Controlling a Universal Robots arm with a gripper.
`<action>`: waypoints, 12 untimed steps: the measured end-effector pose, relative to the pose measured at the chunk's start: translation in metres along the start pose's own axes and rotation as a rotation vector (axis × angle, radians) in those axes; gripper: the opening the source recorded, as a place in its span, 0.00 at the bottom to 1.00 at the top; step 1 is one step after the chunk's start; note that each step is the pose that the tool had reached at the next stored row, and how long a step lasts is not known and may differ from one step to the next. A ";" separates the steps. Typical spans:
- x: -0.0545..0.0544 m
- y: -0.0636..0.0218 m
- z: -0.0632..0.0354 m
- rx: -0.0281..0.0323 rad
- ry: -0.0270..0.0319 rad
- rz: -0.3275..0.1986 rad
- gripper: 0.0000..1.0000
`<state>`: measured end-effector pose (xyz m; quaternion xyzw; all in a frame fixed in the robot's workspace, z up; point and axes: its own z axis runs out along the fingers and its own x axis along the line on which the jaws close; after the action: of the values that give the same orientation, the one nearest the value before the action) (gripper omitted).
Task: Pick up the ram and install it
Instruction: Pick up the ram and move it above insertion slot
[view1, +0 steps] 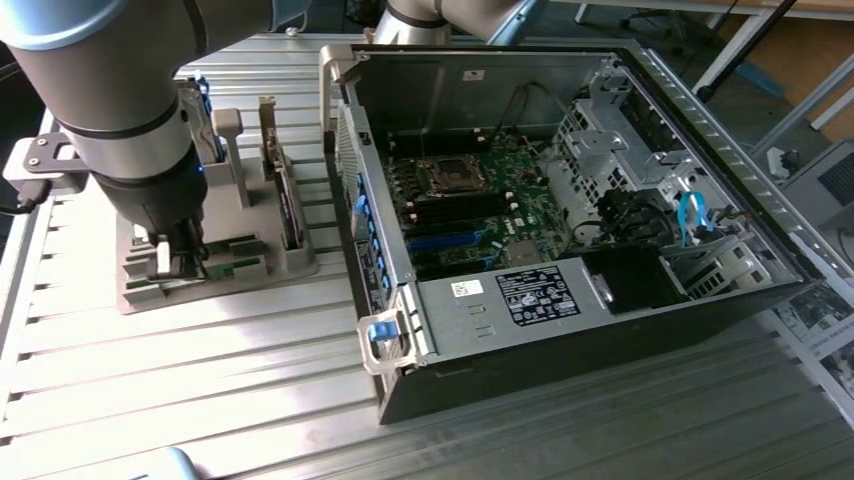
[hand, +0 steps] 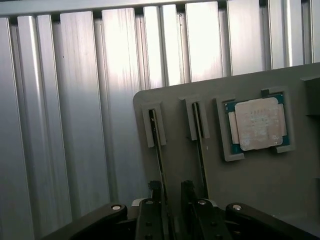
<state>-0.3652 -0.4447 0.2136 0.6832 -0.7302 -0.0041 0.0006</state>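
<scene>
The gripper (hand: 171, 189) hangs low over the grey holder (hand: 260, 190), at the end of the holder away from the CPU (hand: 256, 123). Its jaws stand part open and have hold of nothing. The two dark fingers (hand: 155, 194) straddle one ram (hand: 159, 145), which stands on its edge in the holder's outermost slot, the slot nearest the holder's side rim. That ram runs between the fingers, closer to one of them, with clear space on its other side. Whether the nearer finger touches it I cannot tell.

The second ram (hand: 200, 145) stands on its edge in the next slot inward, parallel to the first. It passes just outside the gripper, between the first ram and the CPU. The CPU lies flat in a square recess of the holder, silver face up, apart from both sticks.

In the exterior view the arm (view1: 127, 120) comes straight down over the holder (view1: 147, 295), and the gripper (view1: 180, 262) is among the parts at the holder's near end. The holder rests flat on the ribbed metal table (view1: 200, 380). The open case (view1: 534, 320) lies on its side just beside the holder, on the exterior view's right, with its board (view1: 494, 190) facing up. Taller parts stand upright at the holder's far end, behind the arm.
</scene>
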 end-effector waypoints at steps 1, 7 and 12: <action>0.000 0.0000 0.0003 0.0001 0.0005 -0.010 0.30; 0.000 0.0000 0.0014 -0.0001 0.0053 -0.077 0.30; 0.000 0.0000 0.0031 0.0000 0.0101 -0.131 0.30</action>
<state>-0.3651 -0.4447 0.2105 0.7295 -0.6839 -0.0007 0.0040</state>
